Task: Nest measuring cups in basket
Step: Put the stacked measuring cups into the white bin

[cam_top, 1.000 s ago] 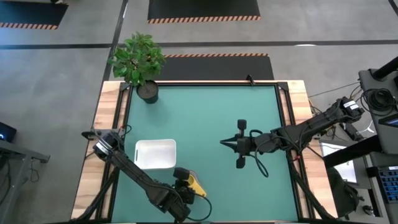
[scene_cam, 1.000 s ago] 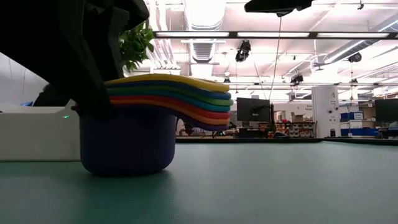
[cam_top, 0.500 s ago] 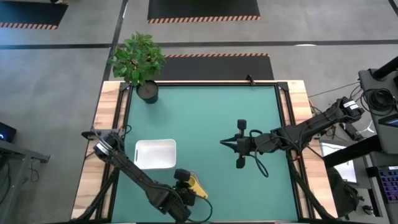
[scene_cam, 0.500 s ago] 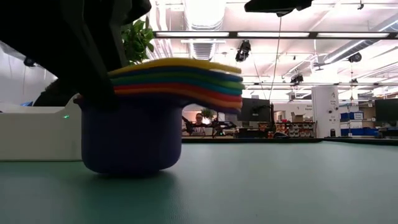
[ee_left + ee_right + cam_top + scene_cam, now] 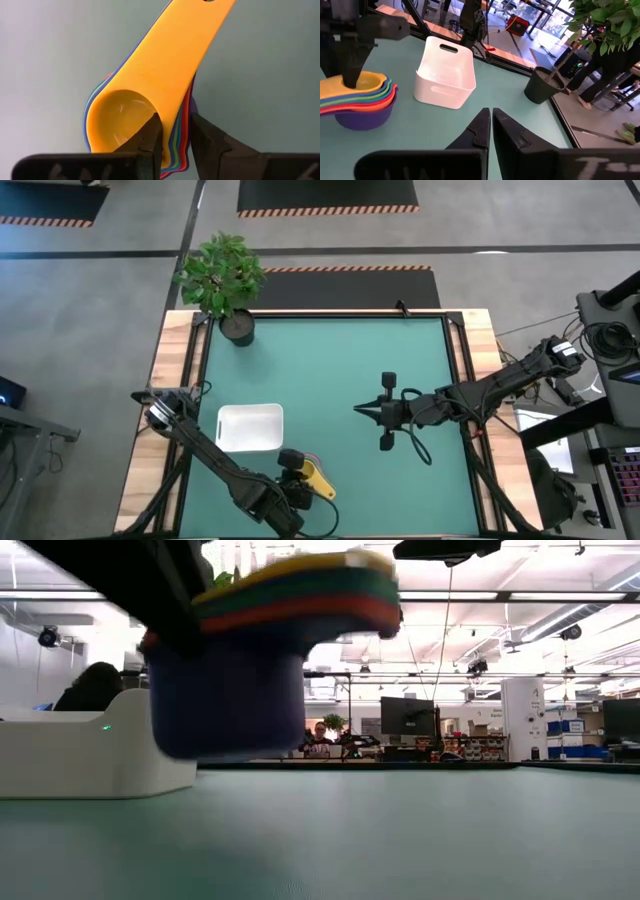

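Measuring cups (image 5: 265,650), nested with purple lowest and yellow on top, hang clear of the table at the low view's upper left, the left gripper (image 5: 175,142) clamped on the stack's rim. Behind, at left, sits the white basket (image 5: 90,755). Farther off, at the high view's centre, the right gripper (image 5: 360,411) rests with fingers together.

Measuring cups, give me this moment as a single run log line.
left gripper: shut on nested measuring cups, held clear of the table | basket: empty, beside the stack | right gripper: shut, waiting mid-table
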